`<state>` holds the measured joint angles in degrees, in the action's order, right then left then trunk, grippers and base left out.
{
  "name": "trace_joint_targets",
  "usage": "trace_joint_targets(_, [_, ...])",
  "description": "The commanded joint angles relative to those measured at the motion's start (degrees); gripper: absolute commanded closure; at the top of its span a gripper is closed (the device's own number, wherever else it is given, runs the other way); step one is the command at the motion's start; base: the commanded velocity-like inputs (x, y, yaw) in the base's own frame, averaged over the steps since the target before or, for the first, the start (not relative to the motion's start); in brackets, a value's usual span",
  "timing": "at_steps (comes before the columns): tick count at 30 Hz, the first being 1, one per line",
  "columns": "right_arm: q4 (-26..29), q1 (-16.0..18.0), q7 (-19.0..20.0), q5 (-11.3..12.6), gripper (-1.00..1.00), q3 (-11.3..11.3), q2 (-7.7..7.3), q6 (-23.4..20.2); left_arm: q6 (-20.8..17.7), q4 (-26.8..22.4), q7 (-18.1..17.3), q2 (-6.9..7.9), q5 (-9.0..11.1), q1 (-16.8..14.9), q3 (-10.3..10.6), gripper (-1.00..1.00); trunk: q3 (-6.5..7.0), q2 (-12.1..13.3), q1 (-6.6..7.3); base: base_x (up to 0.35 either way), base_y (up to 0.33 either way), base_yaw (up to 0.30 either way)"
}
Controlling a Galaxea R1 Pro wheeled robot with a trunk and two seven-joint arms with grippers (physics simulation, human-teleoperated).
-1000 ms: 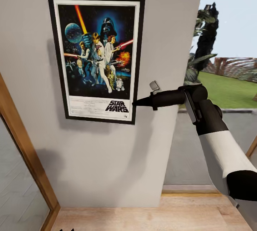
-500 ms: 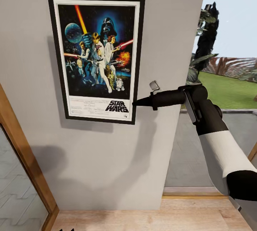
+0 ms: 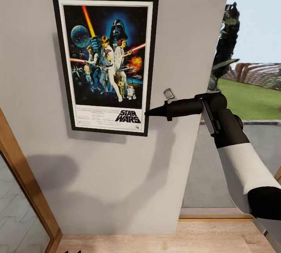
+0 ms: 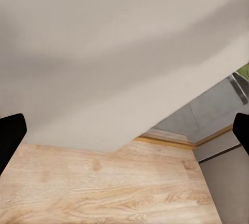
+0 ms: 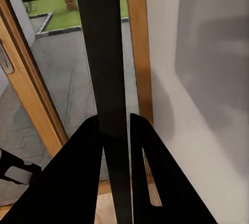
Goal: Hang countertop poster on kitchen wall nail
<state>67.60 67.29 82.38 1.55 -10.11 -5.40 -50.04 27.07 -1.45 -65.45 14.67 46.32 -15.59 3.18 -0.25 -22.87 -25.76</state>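
The black-framed Star Wars poster [image 3: 106, 62] stands upright in front of a grey wall [image 3: 117, 175] and casts a shadow on it. My right gripper [image 3: 150, 113] is shut on the poster's lower right frame edge. In the right wrist view that edge is a black strip [image 5: 106, 53] pinched between the fingers [image 5: 83, 172] of the right gripper [image 5: 114, 125]. My left gripper [image 4: 124, 136] is open and empty, high above the wood floor [image 4: 104, 187]. No nail can be made out. The kitchen countertop is out of view.
A wooden door frame with glass [image 3: 23, 175] runs down the left. The wall ends at a corner [image 3: 207, 89]; beyond it are a glazed opening, a dark plant [image 3: 226, 42] and a lawn [image 3: 253, 100]. Wood floor [image 3: 156, 239] lies at the wall's foot.
The camera has moved: the wall's right corner slid right and the door frame sank lower left. Poster and right arm keep their place in the picture, grip unchanged.
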Motion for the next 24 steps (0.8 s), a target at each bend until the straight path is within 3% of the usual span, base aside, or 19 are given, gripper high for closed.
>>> trace_joint_targets(1, [-0.01,0.03,0.18,0.21,1.00,-0.09,-0.04,-0.76,0.26,0.04,-0.12,0.01,0.34,-0.03,0.34,-1.00,-0.03,-0.05,-0.02,0.009,0.000,0.000])
trace_joint_targets(13, [-0.05,0.03,0.18,0.21,1.00,-0.09,-0.04,-0.76,0.26,0.04,-0.12,0.01,0.35,-0.02,0.33,-1.00,-0.03,-0.05,-0.02,0.147,0.000,0.000])
trace_joint_targets(24, [-0.01,0.03,0.16,0.21,1.00,-0.08,-0.04,-0.76,0.26,0.04,-0.12,0.01,0.35,-0.01,0.33,-1.00,-0.03,-0.05,-0.02,0.029,0.000,0.000])
